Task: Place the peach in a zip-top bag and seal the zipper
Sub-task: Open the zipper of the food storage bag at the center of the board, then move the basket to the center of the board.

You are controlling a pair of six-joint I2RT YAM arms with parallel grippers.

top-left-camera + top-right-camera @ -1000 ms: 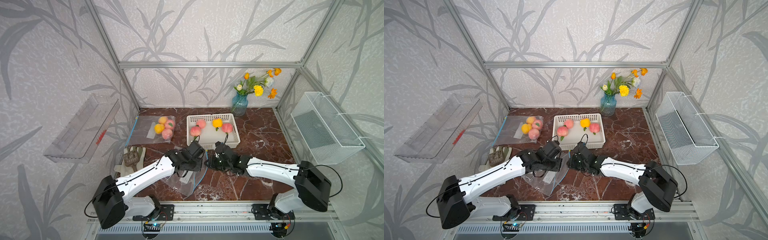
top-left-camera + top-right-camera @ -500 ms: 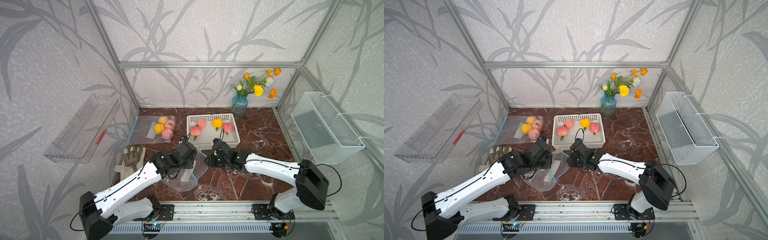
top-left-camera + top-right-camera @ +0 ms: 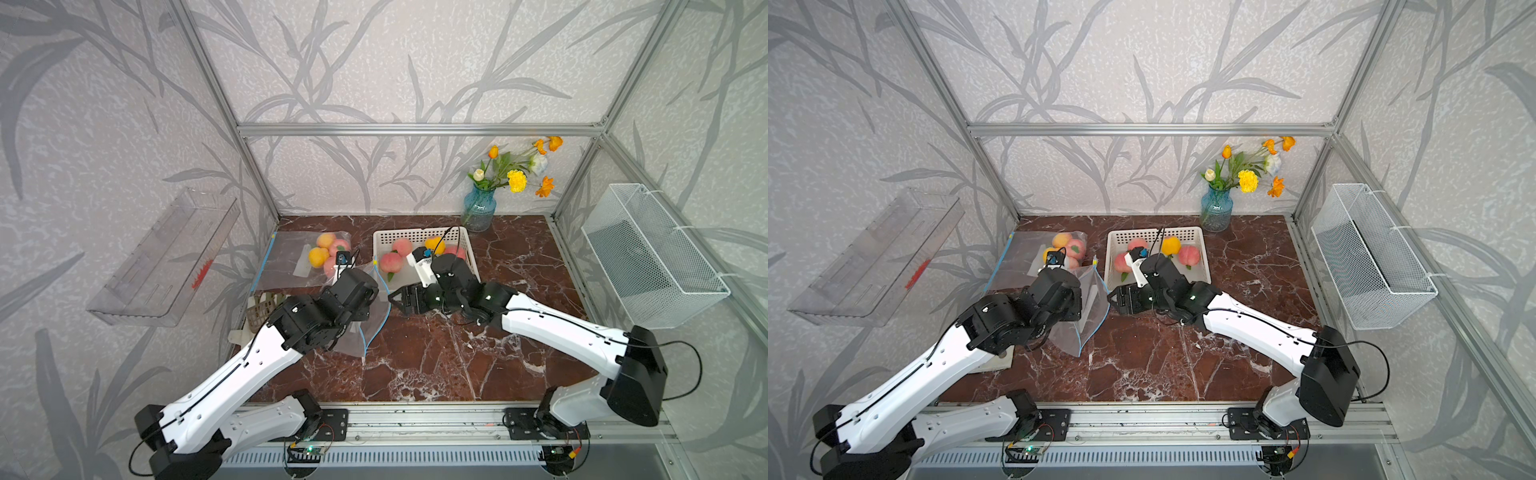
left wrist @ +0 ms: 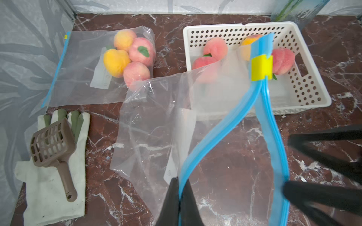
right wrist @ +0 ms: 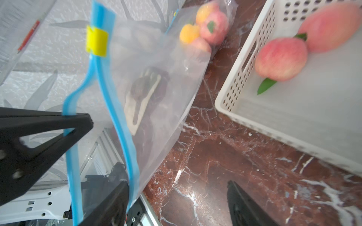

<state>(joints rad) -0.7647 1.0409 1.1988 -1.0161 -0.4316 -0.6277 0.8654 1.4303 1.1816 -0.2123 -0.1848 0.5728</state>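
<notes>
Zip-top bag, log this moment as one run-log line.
left gripper: shut on zip-top bag zipper edge | right gripper: open beside it | bag: no peach inside | peaches: in basket

Left arm and right arm: white link shells dotted with small dark screw holes, black joint housings, and a thin black cable looped along each. Each wrist carries a white camera block with a blue tab. Left pincer and right pincer: matte black, tapered fingers; triangular cut-outs seen on the left one.
</notes>
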